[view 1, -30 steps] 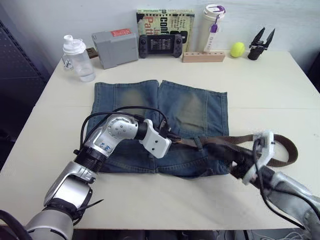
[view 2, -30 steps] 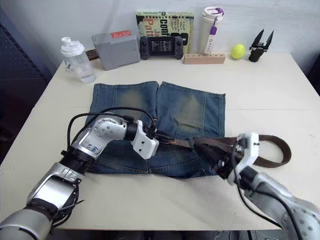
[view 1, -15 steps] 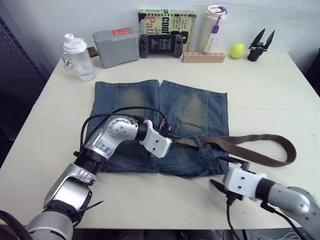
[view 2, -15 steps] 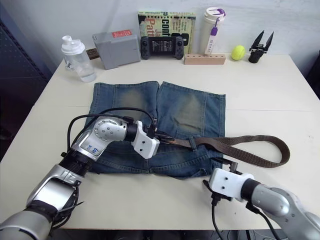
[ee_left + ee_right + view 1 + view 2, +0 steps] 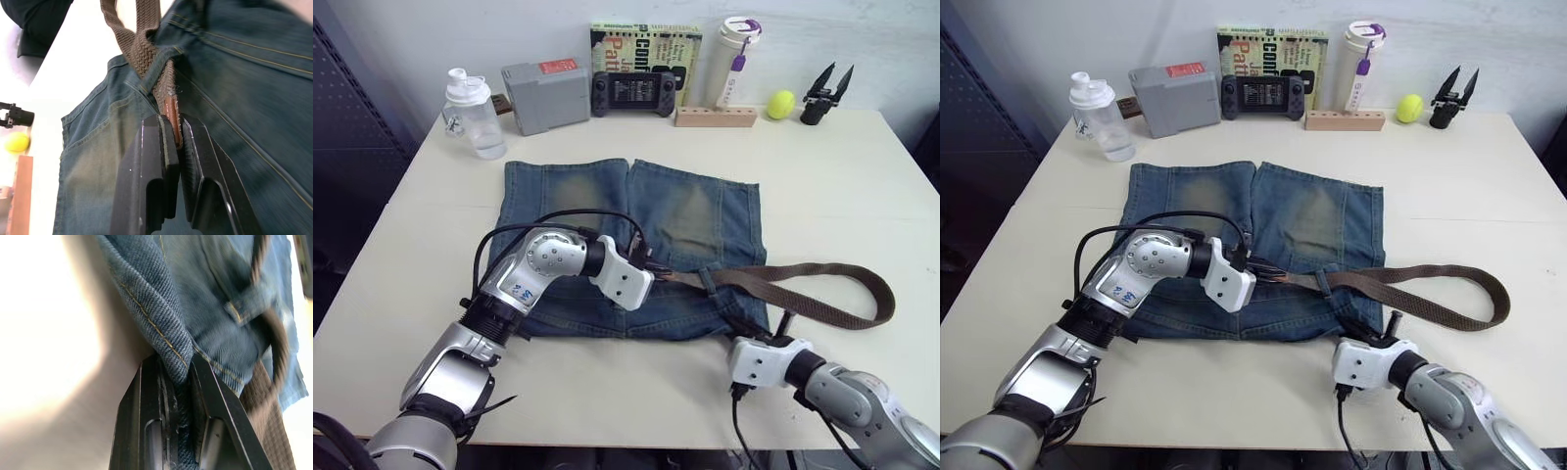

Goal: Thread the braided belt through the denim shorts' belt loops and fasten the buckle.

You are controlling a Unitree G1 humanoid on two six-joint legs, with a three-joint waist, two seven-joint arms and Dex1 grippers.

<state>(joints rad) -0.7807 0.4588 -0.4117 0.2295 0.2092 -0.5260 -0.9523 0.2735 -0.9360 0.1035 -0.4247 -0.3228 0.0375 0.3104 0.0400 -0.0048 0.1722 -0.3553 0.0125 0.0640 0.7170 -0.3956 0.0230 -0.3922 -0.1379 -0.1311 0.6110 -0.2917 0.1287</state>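
The denim shorts (image 5: 685, 211) lie flat on the table with the waistband toward me. My left gripper (image 5: 173, 122) is shut on the reddish leather tip of the braided belt (image 5: 146, 29), just past a belt loop (image 5: 156, 68) that the strap runs through. In the left eye view this left gripper (image 5: 651, 272) sits at the middle of the waistband. From there the belt (image 5: 803, 266) curls out to the right over the table. My right gripper (image 5: 173, 364) is shut on the shorts' denim edge at the near right corner (image 5: 759, 328). The buckle is hidden.
Along the table's far edge stand a clear bottle (image 5: 475, 116), a grey box (image 5: 546, 93), a game controller (image 5: 631, 93), a book (image 5: 646, 44), a white tumbler (image 5: 732, 54), a wooden block (image 5: 715, 116), a tennis ball (image 5: 780, 101) and a black two-pronged tool (image 5: 824, 93).
My right gripper has left the belt, dropped to the shorts' near right corner and closed on the denim edge. The left gripper keeps its hold on the belt tip.
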